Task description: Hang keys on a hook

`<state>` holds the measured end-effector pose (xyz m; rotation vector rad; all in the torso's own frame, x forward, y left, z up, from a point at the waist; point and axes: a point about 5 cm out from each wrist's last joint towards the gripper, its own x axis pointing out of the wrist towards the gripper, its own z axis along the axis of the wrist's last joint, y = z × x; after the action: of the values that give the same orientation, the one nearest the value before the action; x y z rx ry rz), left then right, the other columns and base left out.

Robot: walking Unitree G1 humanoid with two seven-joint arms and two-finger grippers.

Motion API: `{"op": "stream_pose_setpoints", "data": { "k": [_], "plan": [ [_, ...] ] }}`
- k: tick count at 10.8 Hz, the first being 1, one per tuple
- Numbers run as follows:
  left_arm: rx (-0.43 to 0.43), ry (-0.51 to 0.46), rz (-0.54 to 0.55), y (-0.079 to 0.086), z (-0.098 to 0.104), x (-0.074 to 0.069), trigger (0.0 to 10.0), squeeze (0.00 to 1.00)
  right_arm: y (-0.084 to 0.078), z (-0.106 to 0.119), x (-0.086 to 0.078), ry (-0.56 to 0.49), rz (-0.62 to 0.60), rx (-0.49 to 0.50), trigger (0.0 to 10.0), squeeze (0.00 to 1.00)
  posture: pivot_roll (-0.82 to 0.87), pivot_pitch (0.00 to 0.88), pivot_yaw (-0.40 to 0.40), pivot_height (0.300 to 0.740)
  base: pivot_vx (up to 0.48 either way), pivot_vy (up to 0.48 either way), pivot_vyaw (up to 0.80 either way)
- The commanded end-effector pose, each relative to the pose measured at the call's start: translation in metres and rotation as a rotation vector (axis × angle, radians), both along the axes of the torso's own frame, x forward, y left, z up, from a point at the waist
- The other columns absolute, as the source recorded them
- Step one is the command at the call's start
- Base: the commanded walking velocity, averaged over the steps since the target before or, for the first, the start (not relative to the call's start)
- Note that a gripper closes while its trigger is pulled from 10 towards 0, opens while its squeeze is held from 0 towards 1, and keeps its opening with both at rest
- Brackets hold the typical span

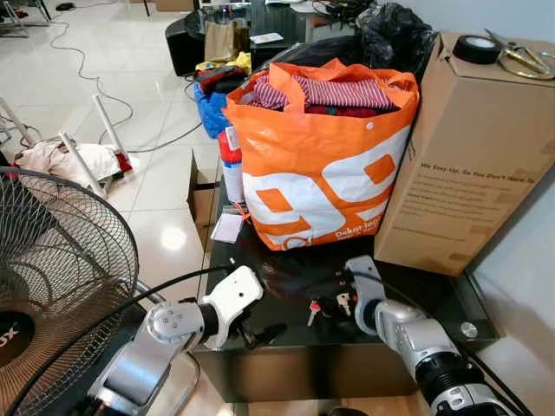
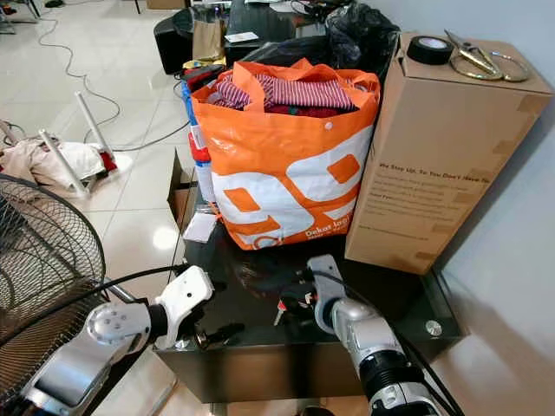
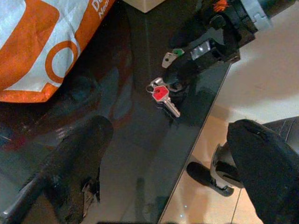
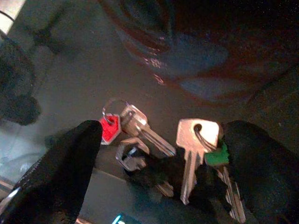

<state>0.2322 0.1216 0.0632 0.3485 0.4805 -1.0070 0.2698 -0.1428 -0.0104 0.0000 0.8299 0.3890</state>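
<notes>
Silver keys with red and green caps lie on dark glass table, before orange-white shopping bag. Right gripper spread, fingers straddling keys. Left gripper spread, near table edge.

Head stereo pair looks forward and down over the tabletop; both wrist cameras view the keys closely, along their fingers.

The keys lie flat on the dark glass table, near its front edge; silver, with red and green caps.
</notes>
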Motion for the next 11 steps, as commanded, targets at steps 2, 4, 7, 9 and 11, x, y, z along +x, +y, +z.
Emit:
{"op": "stream_pose_setpoints", "data": {
  "k": [2,4,7,9,11],
  "plan": [
    [0.009,-0.002,-0.021,-0.002,0.002,0.001,10.0,0.09,-0.008,-0.003,-0.001,0.001,-0.052,-0.018,10.0,0.0,-0.16,0.0,0.04,0.74,0.0,0.0,0.0],
    [0.014,-0.003,-0.031,-0.003,0.002,0.004,10.0,0.08,-0.016,-0.003,0.003,-0.005,-0.109,-0.023,10.0,0.0,-0.17,0.0,0.044,0.74,0.0,0.0,0.0],
    [0.017,-0.015,-0.044,-0.004,0.006,0.01,10.0,0.08,-0.021,0.002,0.013,-0.06,-0.16,-0.035,10.0,0.0,-0.16,0.0,0.046,0.74,0.0,0.0,0.0],
    [0.026,-0.015,-0.045,-0.002,0.006,0.012,10.0,0.08,-0.014,0.001,0.017,-0.061,-0.113,-0.055,0.8,0.0,-0.15,0.0,0.043,0.74,0.0,0.0,0.0],
    [0.036,-0.014,-0.044,0.0,0.006,0.012,10.0,0.09,-0.011,-0.001,0.018,-0.068,-0.069,-0.105,0.0,0.0,-0.14,0.0,0.035,0.74,0.0,0.0,0.0]
  ]
}}
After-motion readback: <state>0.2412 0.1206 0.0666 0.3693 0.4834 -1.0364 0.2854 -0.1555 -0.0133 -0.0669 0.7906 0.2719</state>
